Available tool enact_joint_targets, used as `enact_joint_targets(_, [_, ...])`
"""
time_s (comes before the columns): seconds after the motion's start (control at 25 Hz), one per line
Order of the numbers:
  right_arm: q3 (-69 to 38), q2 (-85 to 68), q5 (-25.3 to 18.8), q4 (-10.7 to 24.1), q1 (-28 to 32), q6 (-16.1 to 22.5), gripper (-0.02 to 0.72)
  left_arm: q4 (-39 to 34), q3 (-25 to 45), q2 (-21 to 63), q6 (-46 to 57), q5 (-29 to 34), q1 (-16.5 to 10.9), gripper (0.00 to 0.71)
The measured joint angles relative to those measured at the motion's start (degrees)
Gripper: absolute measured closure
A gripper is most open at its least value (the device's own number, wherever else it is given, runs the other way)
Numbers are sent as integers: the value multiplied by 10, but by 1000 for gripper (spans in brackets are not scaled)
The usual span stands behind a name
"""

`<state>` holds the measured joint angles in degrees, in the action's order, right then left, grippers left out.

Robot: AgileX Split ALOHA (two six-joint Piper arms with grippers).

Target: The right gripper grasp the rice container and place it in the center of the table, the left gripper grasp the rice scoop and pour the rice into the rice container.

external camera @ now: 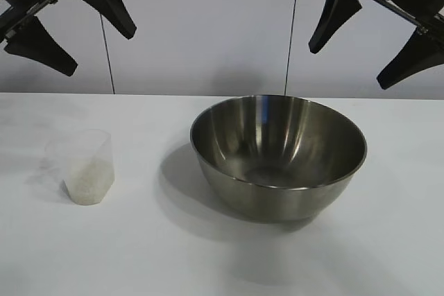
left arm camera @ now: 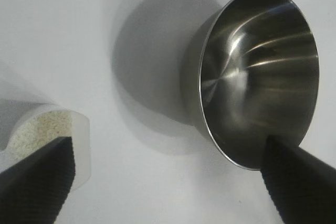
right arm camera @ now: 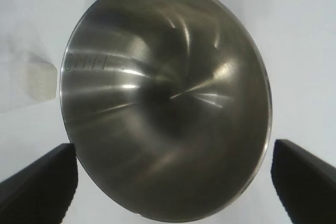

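Observation:
The rice container (external camera: 277, 157), a shiny steel bowl, stands empty on the white table (external camera: 208, 254), right of centre. It also shows in the left wrist view (left arm camera: 257, 72) and the right wrist view (right arm camera: 165, 98). The rice scoop (external camera: 83, 166), a clear plastic cup part-filled with rice (external camera: 89, 179), stands at the left; it shows in the left wrist view (left arm camera: 44, 135) and the right wrist view (right arm camera: 39, 80). My left gripper (external camera: 69, 29) hangs open, high above the scoop. My right gripper (external camera: 357, 43) hangs open, high above the bowl's right side. Both hold nothing.
A white panelled wall (external camera: 208, 25) rises behind the table's far edge. The table's bare white surface runs between scoop and bowl and along the front.

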<state>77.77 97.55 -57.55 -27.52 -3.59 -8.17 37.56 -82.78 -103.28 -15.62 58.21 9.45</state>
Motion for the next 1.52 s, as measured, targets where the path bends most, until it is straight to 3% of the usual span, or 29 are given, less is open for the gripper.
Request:
enact_joint_targets(0.32, [0,0,4,7,0,-7,10,0,0,0,-1,0,0,16])
enact_joint_targets(0.4, [0,0,4,36,0,-7,10,0,0,0,-1,0,0,16])
enact_joint_targets(0.56, [-2,0,6,141,0,20,10,0,0,0,-1,0,0,16])
enact_joint_targets(0.68, [-20,6,35,184,0,35,10,0,0,0,-1,0,0,16])
enact_joint_targets(1.04, [-40,113,126,162,-58,39,10,0,0,0,-1,-1,0,16])
enact_joint_targets(1.32, [-40,160,140,155,-76,55,12,0,0,0,-1,-1,0,16])
enact_joint_targets(1.52, [-40,164,148,155,-76,66,86,0,0,0,-2,-1,0,16])
